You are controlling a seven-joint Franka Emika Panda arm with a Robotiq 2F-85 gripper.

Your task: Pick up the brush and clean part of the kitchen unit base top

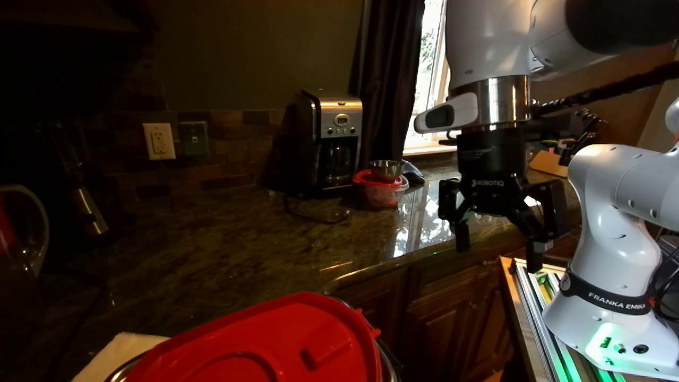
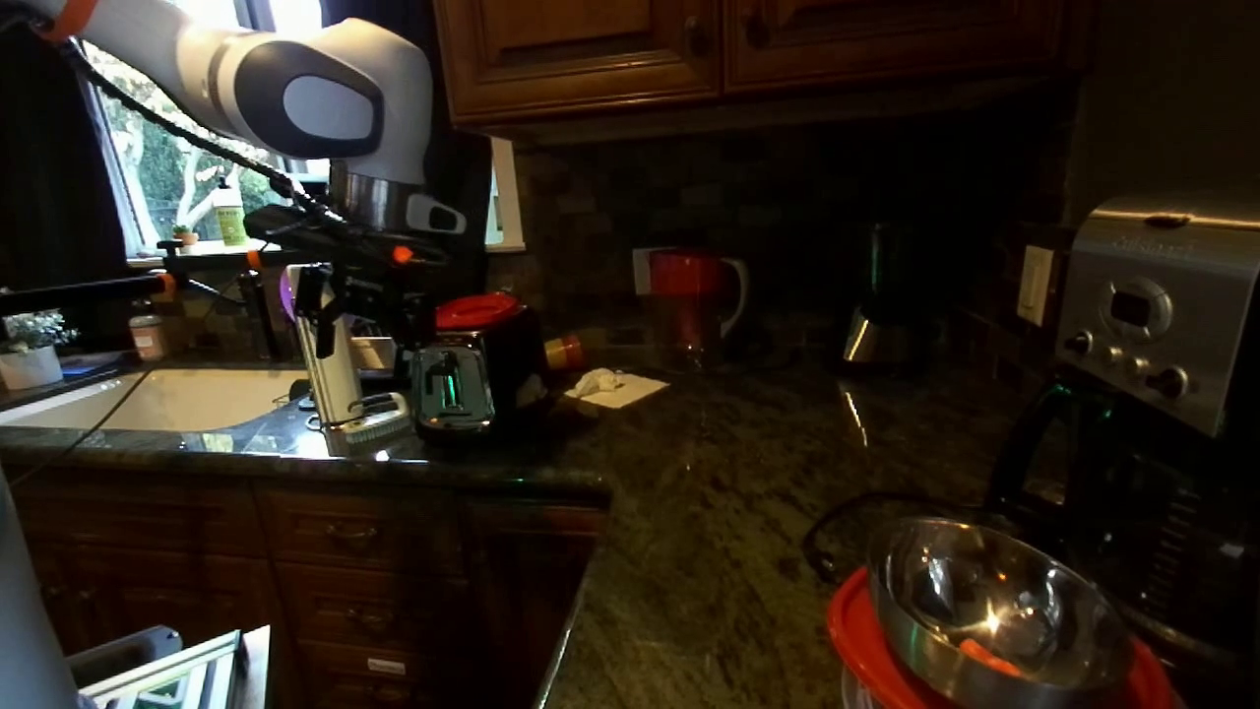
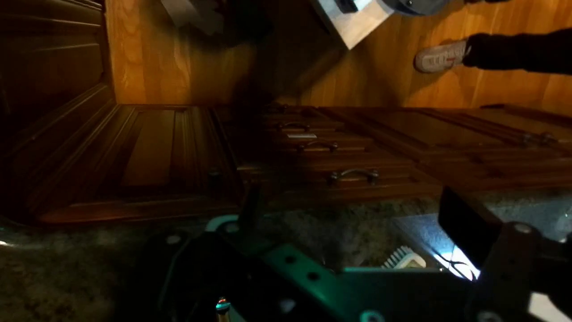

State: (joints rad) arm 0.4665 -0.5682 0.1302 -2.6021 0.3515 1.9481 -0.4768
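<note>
Arm [image 1: 488,42] bent, last section vert. Gripper [image 1: 498,253] pts straight down nr front edge of countertop [image 1: 212,254]; fingers [image 1: 462,239] spread wide, nothing held. Brush [image 2: 369,423] on countertop, bristles down, just beside toaster [image 2: 458,389]; touching or not, can't tell. Brush shows in an exterior view + wrist view, partly hidden by gripper in the latter. Wrist view only: shoe [image 3: 440,57] on wood floor [image 3: 154,76]. White sink [image 2: 221,399] in an exterior view; arm base [image 1: 604,345] w/ green light in an exterior view. Drip coffee maker [image 1: 339,138] in both exterior views. Containers: steel bowl [image 2: 920,630] sits on red-lidded plastic tub [image 1: 383,196]; bowl has small orange item [image 2: 989,657], tub smth reddish, too dim to ID. White pot [image 2: 31,366] w/ plant [image 2: 39,327] in it, nr sink. Large red lid [image 2: 479,311] on toaster.
</note>
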